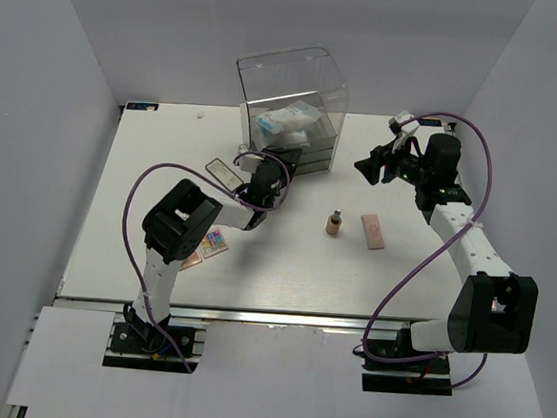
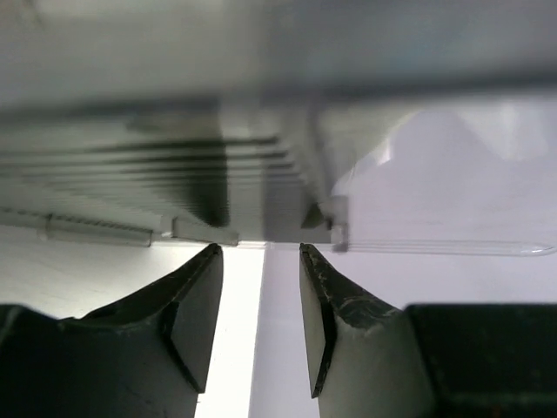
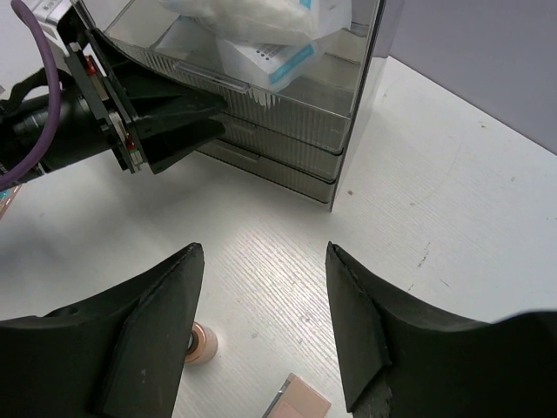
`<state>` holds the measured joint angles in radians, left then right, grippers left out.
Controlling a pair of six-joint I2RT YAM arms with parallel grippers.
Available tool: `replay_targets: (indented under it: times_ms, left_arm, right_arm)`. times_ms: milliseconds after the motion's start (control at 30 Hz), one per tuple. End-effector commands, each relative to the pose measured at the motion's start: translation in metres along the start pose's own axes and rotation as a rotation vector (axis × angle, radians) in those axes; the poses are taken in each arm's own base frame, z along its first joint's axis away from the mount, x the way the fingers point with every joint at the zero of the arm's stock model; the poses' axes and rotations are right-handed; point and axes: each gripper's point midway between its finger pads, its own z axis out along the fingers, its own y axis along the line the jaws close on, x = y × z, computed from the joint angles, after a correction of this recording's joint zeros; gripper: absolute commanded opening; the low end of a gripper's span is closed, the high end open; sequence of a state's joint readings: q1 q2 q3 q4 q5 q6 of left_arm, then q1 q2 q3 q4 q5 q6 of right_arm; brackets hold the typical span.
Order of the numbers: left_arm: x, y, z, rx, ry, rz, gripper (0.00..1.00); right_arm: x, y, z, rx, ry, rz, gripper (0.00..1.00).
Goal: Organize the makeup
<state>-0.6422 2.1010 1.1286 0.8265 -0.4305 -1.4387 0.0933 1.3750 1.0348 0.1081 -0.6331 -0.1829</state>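
Note:
My left gripper (image 1: 291, 159) is open and empty, with its tips at the front of the drawers of the clear acrylic box (image 1: 291, 95). In the left wrist view the gripper (image 2: 261, 252) has nothing between its jaws. White-and-blue packets (image 1: 284, 123) lie inside the box. My right gripper (image 1: 367, 167) is open and empty, held above the table right of the box. A small brown bottle (image 1: 334, 222) and a peach palette (image 1: 373, 231) lie mid-table. They also show in the right wrist view, the bottle (image 3: 202, 342) and the palette (image 3: 300, 406). No white-grid palette shows.
A dark-framed flat case (image 1: 224, 174) lies left of the left gripper. A multicoloured palette (image 1: 215, 241) and a pink palette (image 1: 191, 260) lie by the left arm's elbow. White walls enclose the table (image 1: 283, 276) on three sides.

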Motion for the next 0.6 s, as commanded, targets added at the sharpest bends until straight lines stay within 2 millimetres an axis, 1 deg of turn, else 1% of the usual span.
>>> replay_targets:
  times_ms: [0,33,100,167,200,267,300,333,400,467,567]
  left_arm:
    - [-0.003,0.018,-0.004,-0.087,0.002,0.067,0.51]
    - [-0.003,0.02,-0.005,-0.092,0.006,0.071,0.5]
    - [-0.004,0.02,-0.008,-0.095,0.006,0.074,0.38]
    - [-0.006,0.022,-0.011,-0.093,0.003,0.077,0.24]
    - [-0.007,0.022,-0.012,-0.09,0.001,0.076,0.23]
    - [-0.008,0.023,-0.014,-0.091,0.001,0.069,0.26]
    - [-0.008,0.024,-0.014,-0.093,0.0,0.07,0.37]
    - [-0.007,0.026,-0.014,-0.098,-0.001,0.072,0.41]
    - [-0.008,0.022,-0.011,-0.089,-0.004,0.066,0.48]
    - [-0.007,0.019,-0.008,-0.076,-0.007,0.061,0.5]
    - [-0.004,0.017,-0.006,-0.06,0.003,0.059,0.5]
  right_arm:
    - [-0.02,0.0,-0.003,-0.005,-0.058,-0.035,0.64]
    - [-0.019,0.001,-0.003,-0.006,-0.056,-0.035,0.64]
    - [-0.017,0.001,-0.002,-0.007,-0.053,-0.032,0.64]
    - [-0.017,0.001,-0.003,-0.006,-0.053,-0.03,0.64]
    - [-0.016,0.001,-0.003,-0.005,-0.053,-0.031,0.64]
    - [-0.015,0.001,-0.003,-0.007,-0.052,-0.03,0.64]
    - [-0.016,0.001,-0.003,-0.007,-0.053,-0.031,0.64]
    - [-0.015,0.001,-0.002,-0.007,-0.051,-0.029,0.64]
    - [-0.014,0.001,-0.002,-0.008,-0.05,-0.028,0.64]
    - [-0.014,0.002,-0.002,-0.009,-0.049,-0.031,0.64]
    - [-0.012,0.001,-0.003,-0.007,-0.045,-0.036,0.64]
